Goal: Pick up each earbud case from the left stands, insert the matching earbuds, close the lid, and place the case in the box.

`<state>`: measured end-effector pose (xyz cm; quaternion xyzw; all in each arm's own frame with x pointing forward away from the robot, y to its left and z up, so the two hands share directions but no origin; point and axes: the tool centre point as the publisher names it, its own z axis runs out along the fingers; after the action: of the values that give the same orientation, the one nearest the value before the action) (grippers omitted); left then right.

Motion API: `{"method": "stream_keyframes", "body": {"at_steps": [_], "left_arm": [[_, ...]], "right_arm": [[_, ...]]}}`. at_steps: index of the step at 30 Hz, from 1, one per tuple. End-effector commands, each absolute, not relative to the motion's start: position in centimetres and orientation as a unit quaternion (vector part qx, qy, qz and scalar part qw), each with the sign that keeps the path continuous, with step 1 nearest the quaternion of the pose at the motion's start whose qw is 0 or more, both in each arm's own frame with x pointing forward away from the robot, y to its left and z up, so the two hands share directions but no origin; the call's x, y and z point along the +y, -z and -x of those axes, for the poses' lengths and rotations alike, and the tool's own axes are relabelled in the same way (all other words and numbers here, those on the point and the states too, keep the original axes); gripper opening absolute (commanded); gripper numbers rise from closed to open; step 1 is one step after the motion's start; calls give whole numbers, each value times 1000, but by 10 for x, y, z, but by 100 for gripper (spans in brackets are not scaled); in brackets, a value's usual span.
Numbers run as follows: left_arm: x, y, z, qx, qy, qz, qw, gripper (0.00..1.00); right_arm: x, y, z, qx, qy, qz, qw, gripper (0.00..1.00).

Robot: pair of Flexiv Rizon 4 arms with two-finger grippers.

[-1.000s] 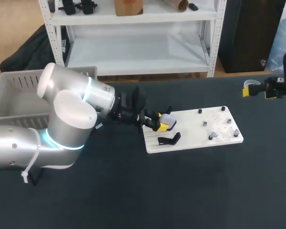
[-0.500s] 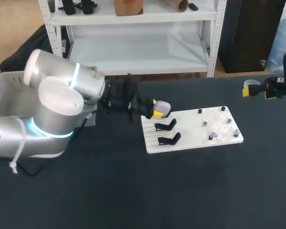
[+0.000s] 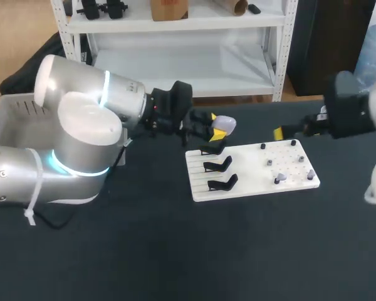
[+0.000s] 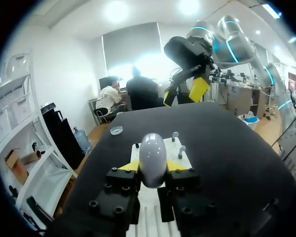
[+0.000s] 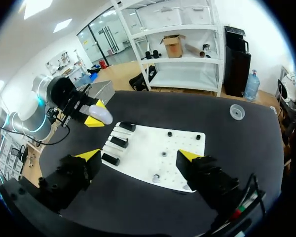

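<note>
The left gripper (image 4: 152, 166) pinches the earbud case (image 3: 224, 123) from both sides, in the air near the stands on the white board (image 3: 250, 174). It is a small, smooth, rounded shell, probably light and slippery, and best held across its flanks. The right gripper (image 5: 139, 155) hangs spread wide above the board. The black table (image 3: 175, 251) looks matte and grippy; the grey box (image 3: 12, 119) sits well apart.

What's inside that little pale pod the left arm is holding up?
Only the smooth lilac shell of the earbud case shows, pinched in the left tool above the table. It looks closed, so whatever is inside is hidden.
</note>
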<state>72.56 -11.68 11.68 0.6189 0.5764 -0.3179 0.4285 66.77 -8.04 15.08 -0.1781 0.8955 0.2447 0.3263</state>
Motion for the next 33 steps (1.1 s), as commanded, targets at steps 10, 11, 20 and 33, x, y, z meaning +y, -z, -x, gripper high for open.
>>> {"method": "stream_keyframes", "body": {"at_steps": [10,11,20,33], "left_arm": [[-144,-122,-716,553,314,-640,432,0],[-145,-122,-716,552,314,-640,432,0],[-146,-119,-713,549,318,-643,429,0],[-147,-128,-704,534,320,-648,440,0]], "right_arm": [[-36,-146,-674,909,-212,197,300,100],[-34,-146,-674,909,-213,200,298,100],[-30,-148,-679,908,-212,204,298,100],[-31,-147,-687,910,-211,200,296,100]]}}
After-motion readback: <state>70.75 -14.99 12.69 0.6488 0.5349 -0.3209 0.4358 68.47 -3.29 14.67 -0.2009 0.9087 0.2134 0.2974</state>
